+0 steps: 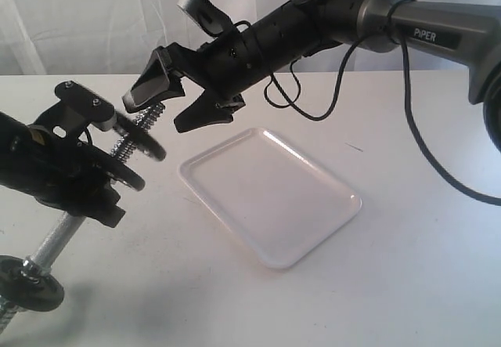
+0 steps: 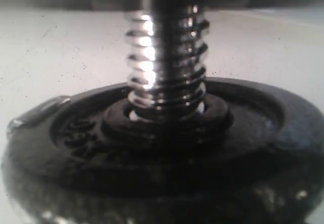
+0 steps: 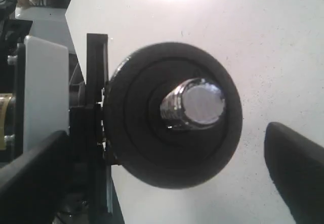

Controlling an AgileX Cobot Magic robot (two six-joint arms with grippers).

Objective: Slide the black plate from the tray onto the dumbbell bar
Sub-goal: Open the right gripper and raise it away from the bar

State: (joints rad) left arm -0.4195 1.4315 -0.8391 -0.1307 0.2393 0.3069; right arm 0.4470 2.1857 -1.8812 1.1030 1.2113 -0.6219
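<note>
My left gripper (image 1: 92, 194) is shut on the dumbbell bar (image 1: 55, 239) and holds it tilted above the table. The black plate (image 1: 142, 137) sits on the bar's upper threaded end, just above a second black disc (image 1: 119, 175). Another disc (image 1: 30, 284) is on the low end. The left wrist view shows the threads (image 2: 167, 47) rising out of the plate's hub (image 2: 243, 123); its fingers are hidden. My right gripper (image 1: 171, 100) hangs open over the bar's tip. Its fingers (image 3: 296, 168) stand either side of the plate (image 3: 136, 133) without touching it. The white tray (image 1: 270, 198) holds nothing.
A black cable (image 1: 313, 104) loops below the right arm, over the table behind the tray. White curtains (image 1: 78, 18) close the back.
</note>
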